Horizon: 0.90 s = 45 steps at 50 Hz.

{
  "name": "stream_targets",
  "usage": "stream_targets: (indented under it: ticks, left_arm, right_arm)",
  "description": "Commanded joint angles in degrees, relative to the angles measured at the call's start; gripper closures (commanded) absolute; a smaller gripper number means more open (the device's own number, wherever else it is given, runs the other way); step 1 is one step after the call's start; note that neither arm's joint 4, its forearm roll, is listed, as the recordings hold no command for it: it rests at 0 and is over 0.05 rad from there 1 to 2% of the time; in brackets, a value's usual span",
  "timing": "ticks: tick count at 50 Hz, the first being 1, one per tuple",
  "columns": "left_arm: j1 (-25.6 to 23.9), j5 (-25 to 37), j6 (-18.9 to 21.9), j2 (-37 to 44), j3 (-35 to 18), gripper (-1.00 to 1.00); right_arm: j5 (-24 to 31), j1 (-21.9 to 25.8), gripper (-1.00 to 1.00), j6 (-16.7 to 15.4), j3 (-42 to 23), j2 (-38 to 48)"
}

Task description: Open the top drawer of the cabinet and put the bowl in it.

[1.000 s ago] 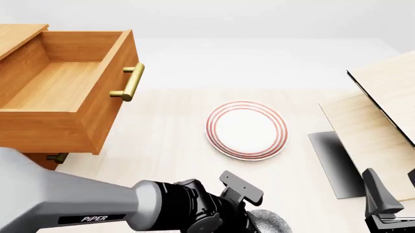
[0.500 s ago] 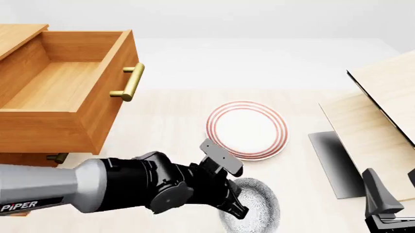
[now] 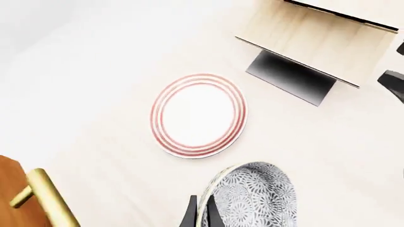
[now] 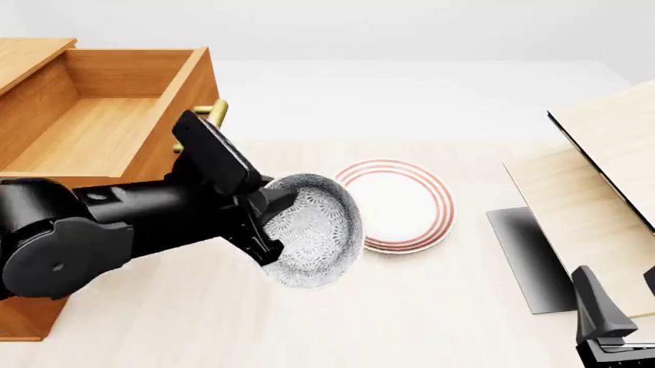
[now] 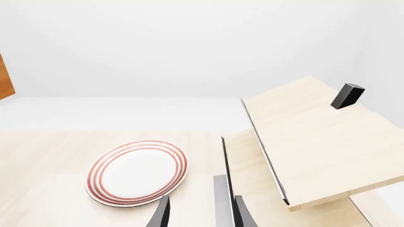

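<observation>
One speckled bowl (image 4: 315,228) hangs in the air, tipped on edge with its hollow facing the camera, just in front of the open top drawer (image 4: 90,138) and partly covering the red-ringed plate (image 4: 401,204) in the front view. The left pincer (image 4: 268,224) is clamped on the bowl's rim, one finger inside and one outside, as the left wrist view confirms. The bowl looks rigid, glazed and likely slippery and breakable, so a rim pinch seems right but a thin one; it should probably be lowered, not dropped. The left arm reaches across low in front of the cabinet (image 4: 31,322), wrist rolled so the bowl stands nearly vertical above the worktop (image 4: 430,307). The right pincer (image 5: 200,208) rests low by the pale panelled board (image 4: 603,176), jaws slightly apart and holding nothing.
</observation>
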Motion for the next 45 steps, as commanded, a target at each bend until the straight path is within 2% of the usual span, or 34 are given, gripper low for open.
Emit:
stream_targets:
  ticks: [1, 2, 4, 5, 7, 8, 9, 10, 11, 15, 16, 18, 20, 21, 23, 25, 26, 28, 33, 38, 39, 41, 44, 45]
  left_arm:
    - [3.36, 2.77, 1.86, -7.47, -3.73, 1.00]
    - [1.12, 2.81, -0.54, -5.90, -5.60, 1.00]
    - [3.94, 3.01, 1.37, -8.78, -5.31, 1.00]
    - [3.19, 3.60, -0.45, -7.47, -6.90, 1.00]
    - [5.91, 4.54, -0.52, -8.61, -7.36, 1.00]
    - [7.89, 5.49, -2.00, -9.28, -8.24, 1.00]
    - [7.63, 5.59, -2.10, -9.14, -8.97, 1.00]
    - [9.22, 5.64, -0.13, -10.67, -8.93, 1.00]
    - [9.22, 5.64, -0.13, -10.68, -8.92, 1.00]
    - [12.09, 7.57, -1.54, -11.49, -11.57, 1.00]
    - [11.86, 8.15, -3.16, -10.65, -13.07, 1.00]
    - [14.50, 8.08, -1.66, -12.36, -13.37, 1.00]
    - [14.90, 9.28, -3.93, -11.45, -15.14, 1.00]
    - [16.31, 9.66, -3.01, -12.01, -15.66, 1.00]
    - [16.64, 10.59, -5.07, -11.10, -17.44, 1.00]
    - [16.77, 10.85, -5.26, -10.74, -17.93, 1.00]
    - [17.75, 10.60, -3.72, -11.67, -17.85, 1.00]
    - [19.32, 12.05, -5.17, -11.16, -19.64, 1.00]
    - [23.51, 15.28, -5.61, -10.77, -24.29, 1.00]
    - [28.26, 16.32, -5.64, -9.88, -26.39, 1.00]
    - [28.81, 16.85, -9.43, -7.93, -27.28, 1.00]
    - [30.02, 15.95, -8.93, -7.02, -27.31, 1.00]
    - [31.18, 16.00, -10.29, -6.23, -27.64, 1.00]
    - [32.06, 16.24, -12.19, -5.07, -28.14, 1.00]
  right_arm:
    - [-0.06, -0.04, -1.00, 0.02, 0.03, 0.03]
    - [-0.05, -0.05, -1.00, 0.03, 0.03, 0.03]
    - [-0.05, -0.06, -1.00, 0.03, 0.03, 0.03]
    - [-0.06, -0.04, -1.00, 0.02, 0.03, 0.03]
    - [-0.06, -0.05, -1.00, 0.03, 0.03, 0.03]
    - [-0.06, -0.06, -1.00, 0.03, 0.03, 0.03]
    - [-0.06, -0.04, -1.00, 0.02, 0.03, 0.03]
    - [-0.05, -0.04, -1.00, 0.02, 0.03, 0.03]
    - [-0.05, -0.04, -1.00, 0.02, 0.03, 0.03]
    - [-0.05, -0.04, -1.00, 0.03, 0.03, 0.03]
    - [-0.05, -0.04, -1.00, 0.03, 0.03, 0.03]
    - [-0.05, -0.05, -1.00, 0.02, 0.03, 0.03]
    - [-0.05, -0.05, -1.00, 0.03, 0.03, 0.03]
    - [-0.06, -0.05, -1.00, 0.02, 0.03, 0.03]
    - [-0.06, -0.05, -1.00, 0.04, 0.03, 0.03]
    - [-0.06, -0.04, -1.00, 0.01, 0.03, 0.03]
    - [-0.05, -0.04, -1.00, 0.03, 0.03, 0.03]
    - [-0.05, -0.04, -1.00, 0.03, 0.03, 0.03]
    - [-0.06, -0.04, -1.00, 0.02, 0.03, 0.03]
    - [-0.06, -0.05, -1.00, 0.03, 0.03, 0.03]
    - [-0.07, -0.05, -1.00, 0.02, 0.03, 0.03]
    - [-0.06, -0.06, -1.00, 0.01, 0.03, 0.03]
    - [-0.06, -0.05, -1.00, 0.02, 0.03, 0.03]
    - [-0.06, -0.05, -1.00, 0.02, 0.03, 0.03]
